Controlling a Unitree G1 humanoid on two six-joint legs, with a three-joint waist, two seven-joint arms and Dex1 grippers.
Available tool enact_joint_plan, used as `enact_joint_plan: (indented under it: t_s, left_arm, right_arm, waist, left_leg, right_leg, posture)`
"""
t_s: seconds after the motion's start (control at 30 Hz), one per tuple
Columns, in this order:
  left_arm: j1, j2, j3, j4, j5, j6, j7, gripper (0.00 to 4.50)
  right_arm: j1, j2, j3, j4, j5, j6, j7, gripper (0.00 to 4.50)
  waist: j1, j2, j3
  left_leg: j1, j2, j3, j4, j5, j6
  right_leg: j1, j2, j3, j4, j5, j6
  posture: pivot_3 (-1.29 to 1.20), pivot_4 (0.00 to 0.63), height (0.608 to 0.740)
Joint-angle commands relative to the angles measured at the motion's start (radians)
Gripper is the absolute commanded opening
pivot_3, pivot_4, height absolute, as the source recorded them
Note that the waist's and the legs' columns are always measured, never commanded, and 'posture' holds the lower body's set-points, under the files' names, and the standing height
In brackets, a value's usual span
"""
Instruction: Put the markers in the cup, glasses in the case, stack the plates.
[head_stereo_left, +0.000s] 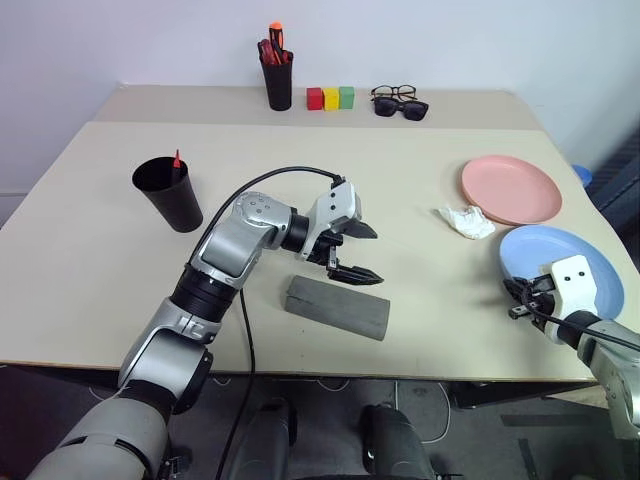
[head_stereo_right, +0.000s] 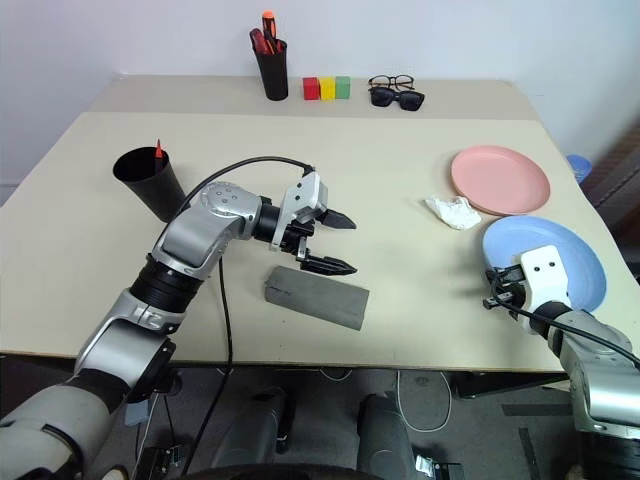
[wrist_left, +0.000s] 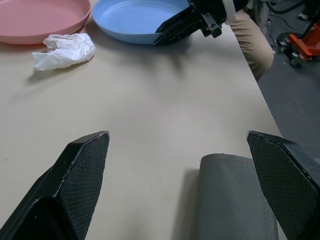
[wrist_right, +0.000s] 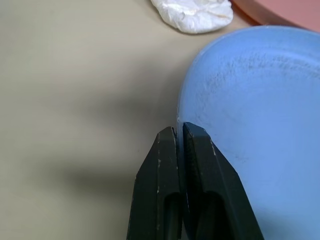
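The grey case (head_stereo_left: 337, 307) lies closed on the table near the front edge. My left gripper (head_stereo_left: 372, 255) hovers open just above its right end, with nothing between the fingers. A black cup (head_stereo_left: 170, 195) stands at the left with the red end of a marker (head_stereo_left: 177, 160) poking out of it. The blue plate (head_stereo_left: 560, 262) lies at the front right, and my right gripper (wrist_right: 178, 131) is shut on its left rim. Behind it sits the pink plate (head_stereo_left: 510, 188). The glasses are at the back.
A crumpled white tissue (head_stereo_left: 466, 221) lies between the plates and the table's middle. At the back stand a pen holder (head_stereo_left: 277, 80) with red and orange pens, three coloured blocks (head_stereo_left: 330, 98), a black-framed pair (head_stereo_left: 395, 93) and sunglasses (head_stereo_left: 402, 109).
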Motion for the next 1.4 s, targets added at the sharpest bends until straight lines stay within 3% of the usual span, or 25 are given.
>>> enact_joint_plan:
  t_s: [0.03,0.17,0.33,0.77,1.1,1.2,1.37,1.4]
  left_arm:
    - [-0.012,-0.004,0.006,-0.040,-0.016,-0.008,0.009,4.50]
    - [-0.007,-0.014,0.009,-0.042,-0.023,-0.003,0.028,4.50]
    - [0.023,-0.030,0.009,-0.052,-0.021,-0.007,0.066,4.50]
    - [0.094,-0.112,0.100,-0.211,-0.118,0.158,0.290,4.50]
    - [0.143,-0.124,0.105,-0.350,-0.164,0.281,0.425,4.50]
    - [0.155,-0.118,0.107,-0.375,-0.178,0.304,0.447,4.50]
    - [0.165,-0.103,0.109,-0.388,-0.193,0.321,0.474,4.50]
    - [0.166,-0.100,0.109,-0.385,-0.195,0.319,0.477,4.50]
  right_arm:
    - [0.014,-0.024,-0.072,-0.074,0.004,0.043,-0.032,0.02]
    - [-0.027,-0.072,-0.082,-0.083,-0.049,-0.012,-0.058,0.02]
    - [-0.163,-0.123,0.007,0.090,-0.139,-0.200,-0.051,0.02]
    - [-0.850,-0.099,0.323,1.099,-0.345,-0.745,0.041,0.02]
    - [-1.106,0.005,0.391,1.444,-0.421,-0.832,-0.013,0.02]
    - [-1.135,0.027,0.397,1.470,-0.438,-0.834,-0.032,0.99]
    - [-1.175,0.048,0.369,1.466,-0.417,-0.854,-0.052,3.58]
    - [-1.174,0.050,0.356,1.458,-0.397,-0.857,-0.024,3.58]
  waist:
    - [0.001,0.000,0.000]
    - [0.000,0.000,0.000]
    - [-0.009,0.001,0.000]
    - [-0.031,0.002,0.001]
    - [-0.033,0.002,0.001]
    - [-0.033,0.002,0.001]
    - [-0.033,0.002,0.002]
    - [-0.033,0.002,0.002]
  left_leg:
    - [0.000,0.000,0.000,0.000,0.000,0.000]
    - [0.000,0.000,0.000,0.000,0.000,0.000]
    - [0.000,0.000,0.001,0.000,0.000,0.000]
    - [0.002,0.000,0.001,-0.002,0.000,0.000]
    - [0.003,-0.001,0.001,-0.003,0.001,-0.002]
    - [0.004,-0.001,0.001,-0.003,0.001,-0.002]
    - [0.004,-0.001,0.001,-0.003,0.002,-0.002]
    - [0.004,-0.001,0.001,-0.003,0.002,-0.002]
  right_leg:
    - [0.000,0.000,0.000,0.000,0.000,0.000]
    - [0.000,0.000,0.000,0.000,0.000,0.000]
    - [0.000,0.000,0.000,0.000,0.000,0.000]
    - [0.001,0.000,0.001,-0.001,0.002,0.004]
    - [0.002,0.000,0.002,0.000,0.002,0.004]
    - [0.002,0.000,0.003,0.000,0.002,0.004]
    - [0.002,0.000,0.003,0.000,0.002,0.004]
    - [0.002,0.001,0.003,0.000,0.002,0.004]
  posture:
    - [0.00,0.150,0.740]
    - [0.00,0.150,0.740]
    - [0.00,0.150,0.740]
    - [0.00,0.150,0.740]
    - [0.00,0.150,0.740]
    - [0.00,0.150,0.740]
    - [0.00,0.150,0.740]
    - [0.00,0.150,0.740]
